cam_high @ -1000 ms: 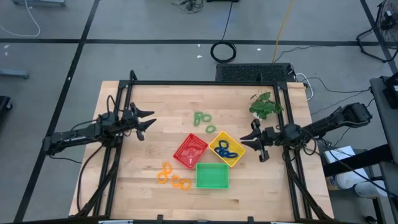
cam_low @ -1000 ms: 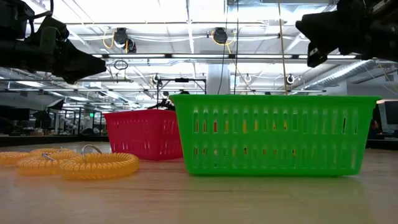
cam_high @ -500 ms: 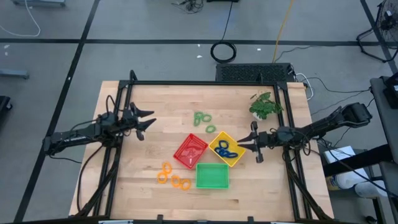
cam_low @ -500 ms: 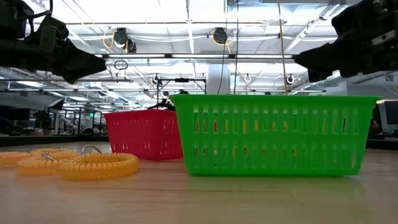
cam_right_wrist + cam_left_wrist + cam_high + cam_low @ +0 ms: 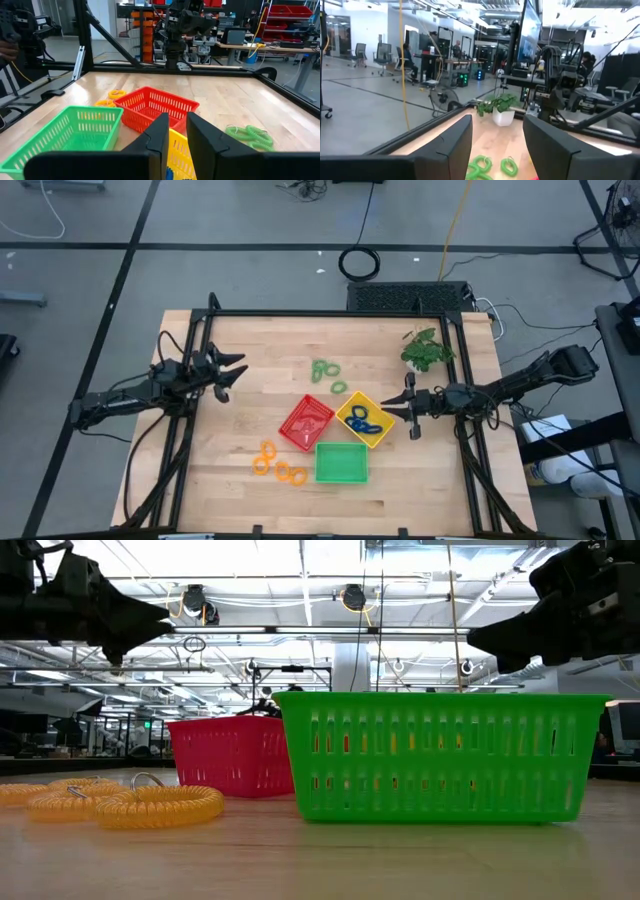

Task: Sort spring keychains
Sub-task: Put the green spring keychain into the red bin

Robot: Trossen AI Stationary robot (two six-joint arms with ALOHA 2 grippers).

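Observation:
Green spring keychains (image 5: 325,370) lie loose on the table's far middle. Orange ones (image 5: 277,464) lie near the front, left of the green tray (image 5: 341,462). Blue ones (image 5: 362,420) sit in the yellow tray (image 5: 380,430), next to the red tray (image 5: 306,423). My left gripper (image 5: 238,370) hovers open at the table's left, well above the wood and pointing toward the green keychains (image 5: 480,165). My right gripper (image 5: 393,412) hovers just right of the yellow tray (image 5: 177,150), pointing level at it. Its fingers stand a narrow gap apart with nothing between them.
A small potted plant (image 5: 425,348) stands at the table's far right. A black frame (image 5: 330,315) runs along the table's far, left and right edges. Bare wood lies in front of the trays and on the left half.
My right gripper has tipped down from slanting upward to pointing level toward the trays, sinking slightly. My left gripper has tipped its fingertips a little upward while staying in place. No keychain or tray has moved.

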